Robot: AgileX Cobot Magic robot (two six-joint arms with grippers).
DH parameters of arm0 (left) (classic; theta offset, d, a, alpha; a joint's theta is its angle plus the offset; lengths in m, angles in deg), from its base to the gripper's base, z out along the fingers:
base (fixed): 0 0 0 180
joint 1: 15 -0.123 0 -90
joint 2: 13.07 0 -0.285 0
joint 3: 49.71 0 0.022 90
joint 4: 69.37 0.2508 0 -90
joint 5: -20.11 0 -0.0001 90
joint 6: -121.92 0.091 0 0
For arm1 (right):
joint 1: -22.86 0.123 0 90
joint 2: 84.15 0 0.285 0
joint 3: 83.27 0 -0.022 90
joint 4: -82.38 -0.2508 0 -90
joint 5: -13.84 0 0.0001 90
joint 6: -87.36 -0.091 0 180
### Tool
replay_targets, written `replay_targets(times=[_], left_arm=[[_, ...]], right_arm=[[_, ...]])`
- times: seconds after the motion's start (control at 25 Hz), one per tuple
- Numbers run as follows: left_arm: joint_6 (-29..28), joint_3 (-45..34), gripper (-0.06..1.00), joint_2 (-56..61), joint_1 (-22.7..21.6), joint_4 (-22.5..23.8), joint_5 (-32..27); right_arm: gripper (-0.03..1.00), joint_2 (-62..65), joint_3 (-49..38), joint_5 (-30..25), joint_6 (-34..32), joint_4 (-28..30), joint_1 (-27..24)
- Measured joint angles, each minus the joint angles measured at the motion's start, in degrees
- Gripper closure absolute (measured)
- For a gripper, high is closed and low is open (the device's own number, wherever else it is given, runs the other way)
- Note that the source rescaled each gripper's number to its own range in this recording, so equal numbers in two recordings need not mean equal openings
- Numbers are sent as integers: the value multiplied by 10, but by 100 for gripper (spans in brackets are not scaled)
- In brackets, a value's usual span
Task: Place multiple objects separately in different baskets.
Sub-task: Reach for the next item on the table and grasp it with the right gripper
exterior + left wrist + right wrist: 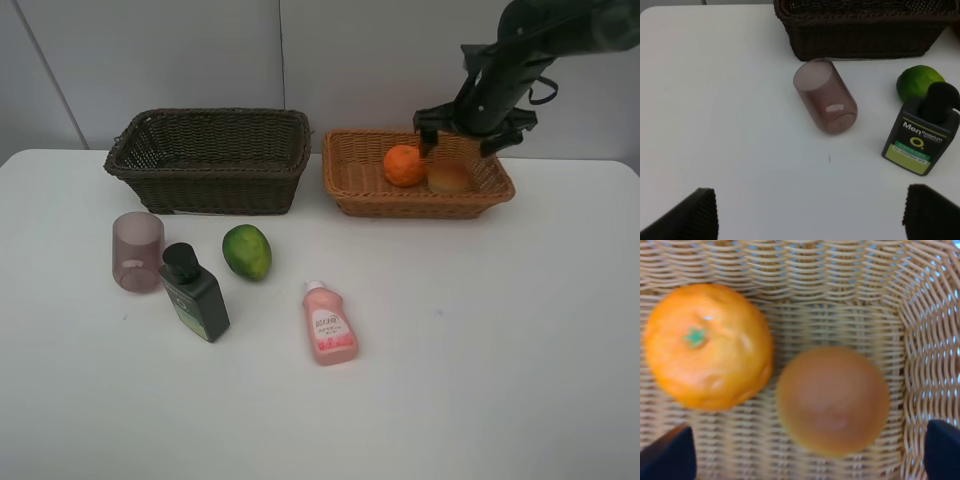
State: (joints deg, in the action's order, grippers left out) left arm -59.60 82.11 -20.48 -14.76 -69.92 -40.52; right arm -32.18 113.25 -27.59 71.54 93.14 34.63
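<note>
Orange [404, 165] and red-yellow fruit [449, 177] sit in the tan basket [360, 203] beside the dark basket [210, 180], under the open, empty right gripper [462, 140]. Cup [137, 250], green bottle [195, 298], green fruit [246, 252] and pink bottle [330, 328] wait in front of the dark basket. The left gripper [810, 215] is open too.

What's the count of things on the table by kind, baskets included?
Fruit: 3 (orange, orange-tan fruit, green fruit)
Bottles: 2 (pink bottle, dark green bottle)
Cups: 1 (mauve cup)
Baskets: 2 (dark brown basket, tan basket)
Total: 8
</note>
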Motion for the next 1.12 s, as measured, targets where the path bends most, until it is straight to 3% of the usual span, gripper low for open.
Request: replay_targets(times=[0.36,0.6,0.72,0.96,1.12], left_arm=[[0,0,2,0,0,0,0],[0,0,2,0,0,0,0],[0,0,2,0,0,0,0],[0,0,2,0,0,0,0],[0,0,2,0,0,0,0]], right_arm=[[-3,53,0,-156,0,-15,77],[-3,93,-55,-202,0,-53,156],[-3,110,-108,-196,0,-108,186],[-3,156,-239,-127,-29,-125,257],[-3,162,-276,-101,-69,-129,309]])
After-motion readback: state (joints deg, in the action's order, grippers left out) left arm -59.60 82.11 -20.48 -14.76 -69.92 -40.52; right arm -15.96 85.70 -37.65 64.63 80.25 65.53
